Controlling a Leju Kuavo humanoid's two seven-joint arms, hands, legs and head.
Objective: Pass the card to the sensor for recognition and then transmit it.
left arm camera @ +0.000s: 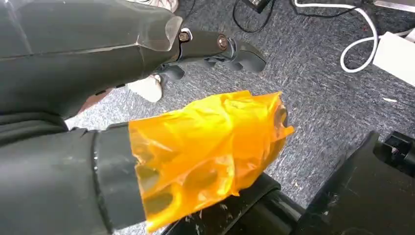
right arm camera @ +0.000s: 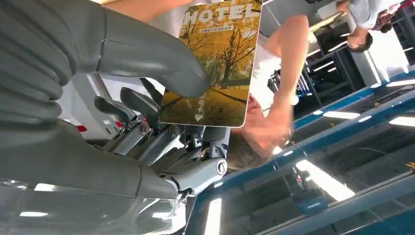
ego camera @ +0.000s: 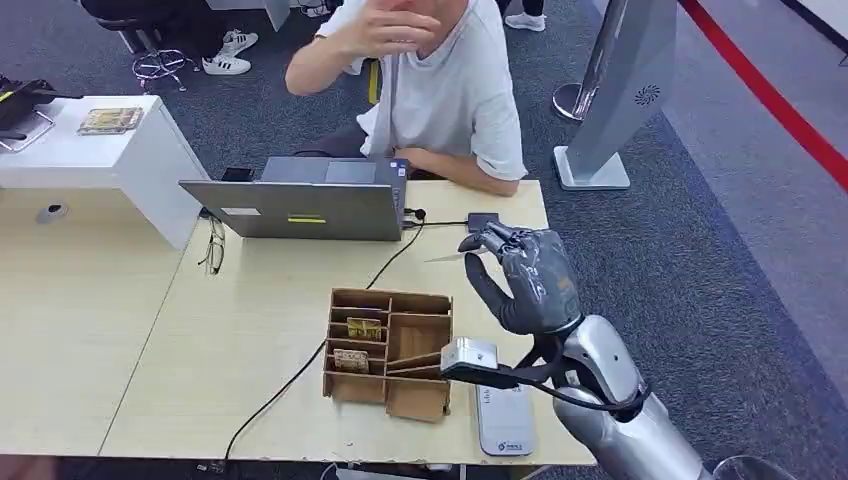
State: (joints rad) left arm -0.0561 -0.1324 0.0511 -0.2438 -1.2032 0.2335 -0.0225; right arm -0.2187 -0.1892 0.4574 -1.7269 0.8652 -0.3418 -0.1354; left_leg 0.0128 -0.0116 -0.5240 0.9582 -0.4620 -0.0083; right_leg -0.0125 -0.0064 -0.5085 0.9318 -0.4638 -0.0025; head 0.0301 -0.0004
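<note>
- While the left hand [left arm camera: 215,49] hangs low over the floor, I cannot tell if it holds anything.
- The box [ego camera: 388,352] sits mid-table.
- The right hand [ego camera: 525,275] pinches the card [right arm camera: 215,63] above the table, right of the box.
- I think it next goes to the sensor [ego camera: 505,420], just below.

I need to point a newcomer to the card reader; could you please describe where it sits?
Start at the wooden desk and find the brown compartment box near its front edge. The reader lies flat just right of that box, below the raised right hand: a pale grey slab, unlike the brown box.
</note>
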